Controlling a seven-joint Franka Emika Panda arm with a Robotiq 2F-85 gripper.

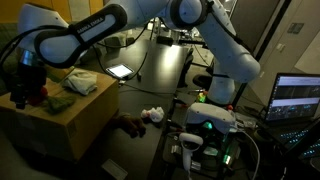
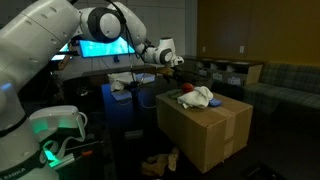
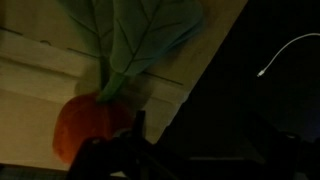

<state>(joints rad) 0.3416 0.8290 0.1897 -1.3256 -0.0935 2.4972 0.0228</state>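
You are hovering the spread claw [image 2: 180, 62] by the orange toy [image 3: 85, 125] at the box's [image 1: 70, 120] edge; be centring over its body.

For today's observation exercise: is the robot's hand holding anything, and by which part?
Nothing is held: the hand stands open above the red thing on the cardboard box.

cardboard box [image 2: 205, 138], lit monitor [image 1: 297, 97], small glowing tablet [image 1: 120, 71], dark sofa [image 2: 275, 80]

dim lab-office: lit monitor [image 1: 297, 98], cable-strewn desk [image 1: 160, 58], sofa [image 2: 278, 80]
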